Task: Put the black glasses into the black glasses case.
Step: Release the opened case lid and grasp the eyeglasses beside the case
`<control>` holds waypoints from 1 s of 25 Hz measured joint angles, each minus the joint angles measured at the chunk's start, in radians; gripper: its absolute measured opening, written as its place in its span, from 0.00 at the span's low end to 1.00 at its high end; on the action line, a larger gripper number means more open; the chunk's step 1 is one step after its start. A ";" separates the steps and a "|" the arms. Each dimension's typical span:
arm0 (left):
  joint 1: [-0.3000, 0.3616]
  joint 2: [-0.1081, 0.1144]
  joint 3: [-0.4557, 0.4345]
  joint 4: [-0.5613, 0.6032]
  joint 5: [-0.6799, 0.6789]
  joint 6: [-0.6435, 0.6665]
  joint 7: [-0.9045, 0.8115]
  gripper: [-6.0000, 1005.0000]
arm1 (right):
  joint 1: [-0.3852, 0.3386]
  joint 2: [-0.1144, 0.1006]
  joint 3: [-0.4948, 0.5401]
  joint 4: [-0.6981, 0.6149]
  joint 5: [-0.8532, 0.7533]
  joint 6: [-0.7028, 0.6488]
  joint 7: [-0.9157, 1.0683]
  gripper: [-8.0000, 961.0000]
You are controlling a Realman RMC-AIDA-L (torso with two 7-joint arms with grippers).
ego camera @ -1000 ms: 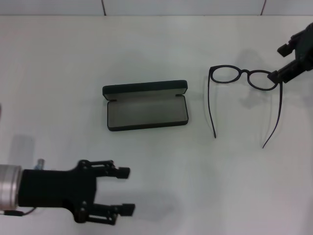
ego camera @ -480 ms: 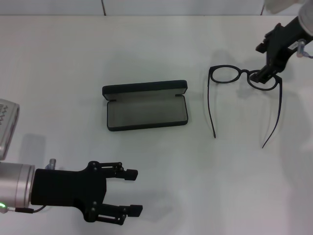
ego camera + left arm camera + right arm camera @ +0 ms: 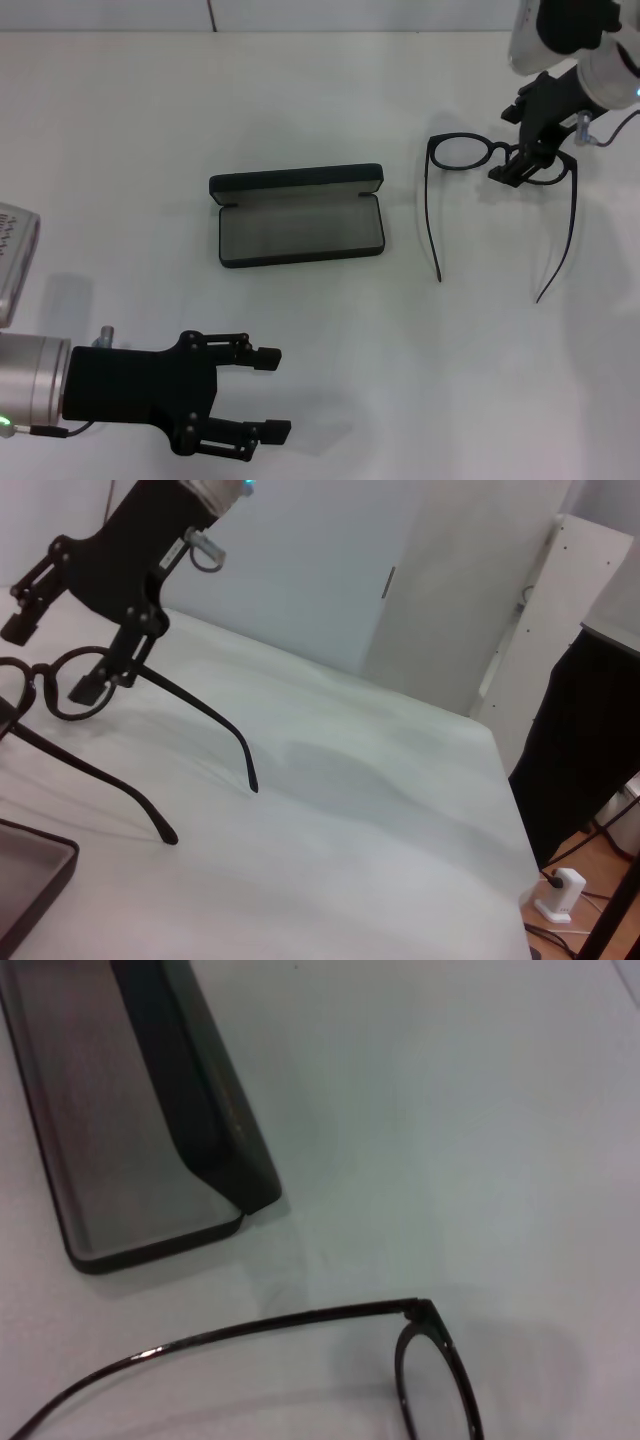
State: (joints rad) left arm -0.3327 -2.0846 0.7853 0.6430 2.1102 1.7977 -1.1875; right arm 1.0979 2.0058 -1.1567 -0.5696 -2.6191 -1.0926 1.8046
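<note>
Progress: early | my right gripper [image 3: 527,165] is straddling the black glasses [image 3: 500,158] far right, fingers apart, not gripping | the black glasses case [image 3: 297,215] is lying open, empty | my left gripper [image 3: 262,393] is idling near left, fingers apart.

White table [image 3: 330,90]: open black glasses case [image 3: 298,216], black glasses [image 3: 500,190].

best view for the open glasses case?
Head view: the whole black glasses case shows, lid open, grey lining up, left of the black glasses. Right wrist view shows one end of it. Left wrist view catches only a corner.
</note>
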 joint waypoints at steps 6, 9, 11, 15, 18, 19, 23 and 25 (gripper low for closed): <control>0.001 0.000 0.000 0.000 0.002 0.000 -0.002 0.81 | 0.004 0.005 0.007 0.035 0.006 0.047 -0.020 0.87; 0.001 0.001 0.000 0.000 0.007 0.000 -0.004 0.80 | 0.003 0.008 0.004 0.040 0.007 0.064 -0.021 0.87; 0.001 0.001 0.000 0.000 0.012 -0.003 -0.004 0.80 | 0.002 0.010 0.002 0.040 0.008 0.068 -0.026 0.87; 0.000 0.001 0.000 0.000 0.015 -0.010 -0.004 0.80 | 0.001 0.017 -0.001 0.041 0.008 0.068 -0.042 0.84; 0.000 0.000 0.000 -0.001 0.015 -0.012 -0.004 0.80 | 0.001 0.018 -0.002 0.043 0.009 0.068 -0.046 0.74; 0.000 0.000 0.000 -0.001 0.015 -0.012 -0.004 0.80 | 0.002 0.018 -0.002 0.046 0.010 0.068 -0.046 0.71; 0.000 0.000 0.000 -0.002 0.015 -0.012 -0.004 0.80 | 0.007 0.016 -0.002 0.052 0.017 0.068 -0.046 0.59; 0.000 0.000 -0.001 -0.002 0.015 -0.012 -0.004 0.80 | 0.007 0.016 -0.001 0.052 0.018 0.068 -0.047 0.53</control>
State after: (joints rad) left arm -0.3329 -2.0847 0.7844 0.6411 2.1254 1.7853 -1.1919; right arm 1.1045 2.0218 -1.1581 -0.5171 -2.6008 -1.0250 1.7581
